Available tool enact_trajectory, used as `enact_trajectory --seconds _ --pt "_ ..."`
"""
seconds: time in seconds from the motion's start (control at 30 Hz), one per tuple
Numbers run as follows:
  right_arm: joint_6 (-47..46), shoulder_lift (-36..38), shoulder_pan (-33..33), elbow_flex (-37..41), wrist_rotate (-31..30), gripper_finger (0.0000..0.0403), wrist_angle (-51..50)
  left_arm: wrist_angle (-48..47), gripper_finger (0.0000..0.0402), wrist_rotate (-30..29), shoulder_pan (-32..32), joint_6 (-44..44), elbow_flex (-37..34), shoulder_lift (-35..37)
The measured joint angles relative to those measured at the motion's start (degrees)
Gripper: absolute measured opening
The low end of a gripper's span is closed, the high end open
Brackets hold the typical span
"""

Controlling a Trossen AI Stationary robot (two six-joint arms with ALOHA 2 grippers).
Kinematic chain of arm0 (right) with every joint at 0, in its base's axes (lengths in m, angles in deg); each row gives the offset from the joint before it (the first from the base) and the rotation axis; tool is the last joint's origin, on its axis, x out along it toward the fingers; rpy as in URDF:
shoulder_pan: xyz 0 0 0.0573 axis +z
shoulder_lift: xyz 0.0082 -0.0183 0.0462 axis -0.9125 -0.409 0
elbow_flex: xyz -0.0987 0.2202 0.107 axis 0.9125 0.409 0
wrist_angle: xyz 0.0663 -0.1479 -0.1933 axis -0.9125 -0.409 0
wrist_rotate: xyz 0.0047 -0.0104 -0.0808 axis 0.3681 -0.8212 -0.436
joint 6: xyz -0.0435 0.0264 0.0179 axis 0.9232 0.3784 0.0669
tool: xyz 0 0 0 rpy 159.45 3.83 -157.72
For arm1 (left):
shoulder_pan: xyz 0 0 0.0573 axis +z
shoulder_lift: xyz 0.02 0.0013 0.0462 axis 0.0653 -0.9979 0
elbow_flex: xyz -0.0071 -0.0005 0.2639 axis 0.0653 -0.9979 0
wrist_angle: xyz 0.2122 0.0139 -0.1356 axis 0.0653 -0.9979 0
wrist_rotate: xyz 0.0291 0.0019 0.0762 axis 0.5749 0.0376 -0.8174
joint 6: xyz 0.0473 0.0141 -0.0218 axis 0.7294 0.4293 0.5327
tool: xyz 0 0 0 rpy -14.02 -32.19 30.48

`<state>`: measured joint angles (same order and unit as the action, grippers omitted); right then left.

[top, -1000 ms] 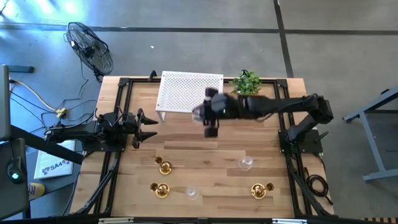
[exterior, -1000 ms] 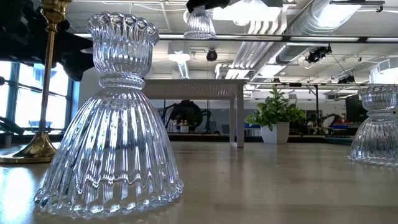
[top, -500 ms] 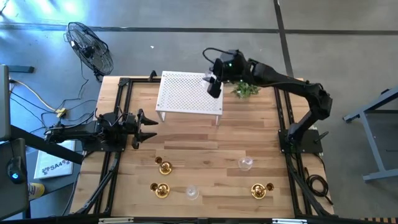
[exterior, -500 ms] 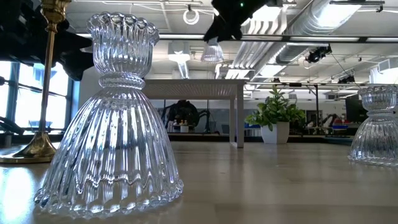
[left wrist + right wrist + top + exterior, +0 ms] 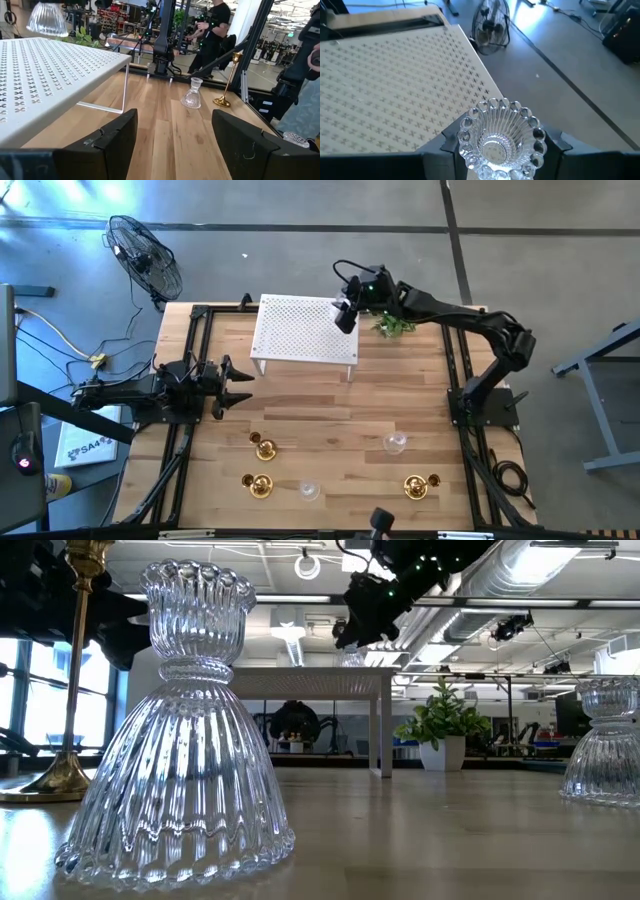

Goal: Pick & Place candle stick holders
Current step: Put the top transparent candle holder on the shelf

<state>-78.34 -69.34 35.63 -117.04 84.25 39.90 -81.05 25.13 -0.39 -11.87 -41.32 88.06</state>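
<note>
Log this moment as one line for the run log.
right tool: holding glass candle holder over white shelf | left tool: open, waiting at table's left | on table: five holders

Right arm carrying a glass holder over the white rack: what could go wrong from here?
1. The right tool holds the glass holder near the rack edge; released there, it may tip off.
2. Ribbed glass may slip in the grip.
3. The plant is close beside the arm; a swing might brush it.
</note>
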Motion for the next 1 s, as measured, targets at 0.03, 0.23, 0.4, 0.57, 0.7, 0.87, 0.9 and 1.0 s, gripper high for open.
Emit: enact_trajectory --seconds 0.03,0.23,0.4,0.57,0.7,0.87,0.9,1.0 --pt "-0.06 -0.01 -0.18 0.23 0.7 0.014 0.32 0.0 0.025 0.0 0.0 -0.02 0.0 0.0" --pt "-0.24 -0.24 -0.61 0.22 0.69 0.014 0.49 0.02 0.025 0.19 0.0 -0.13 0.0 0.01" --pt "-1.78 -0.27 -3.14 0.22 2.46 0.014 0.47 0.02 0.025 0.21 0.0 -0.16 0.0 0.0" --pt "-3.81 -0.4 -5.17 0.21 6.98 0.014 0.46 0.02 0.025 0.23 0.0 -0.16 0.0 0.0" --pt "-3.25 -0.9 -4.82 0.22 8.08 0.014 0.42 0.02 0.025 0.23 0.0 -0.16 0.0 0.02" --pt "-2.33 -0.99 -4.4 0.22 7.36 0.014 0.42 0.02 0.025 0.28 0.0 -0.16 0.0 0.01" --pt "-2.3 -1.24 -4.42 0.22 7.23 0.014 0.47 0.02 0.025 0.3 0.0 -0.16 0.0 0.0" --pt "-2.27 -2.11 -4.47 0.22 7.01 0.014 0.29 0.02 0.025 0.36 0.0 -0.16 0.0 0.02"
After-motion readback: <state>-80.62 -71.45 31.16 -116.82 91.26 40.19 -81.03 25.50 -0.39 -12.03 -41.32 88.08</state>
